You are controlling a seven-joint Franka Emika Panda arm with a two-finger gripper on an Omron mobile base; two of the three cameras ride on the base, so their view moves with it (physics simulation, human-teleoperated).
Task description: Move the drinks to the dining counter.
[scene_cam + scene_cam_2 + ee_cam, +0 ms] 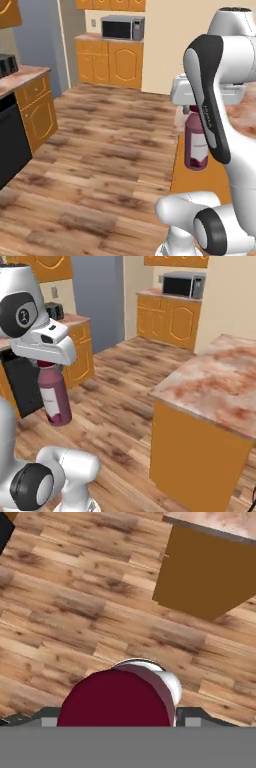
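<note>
Gripper [50, 363] clamped on the maroon bottle [54, 396], hanging over wood floor [100, 150]: best kept upright and carried clear above the marbled desk [220, 381] edge before lowering.

Bottle [196, 145] hangs upright under gripper [192, 107], above floor [100, 150] — off near corner of dining counter [220, 381], well short of its edge. In hand view, bottle [117, 699] sits between finger tips, counter corner [210, 567] beyond it. Microwave [122, 27] on far worktop [87, 36], against back wall. Second worktop [22, 75] along left side, across floor from dining counter.
</note>
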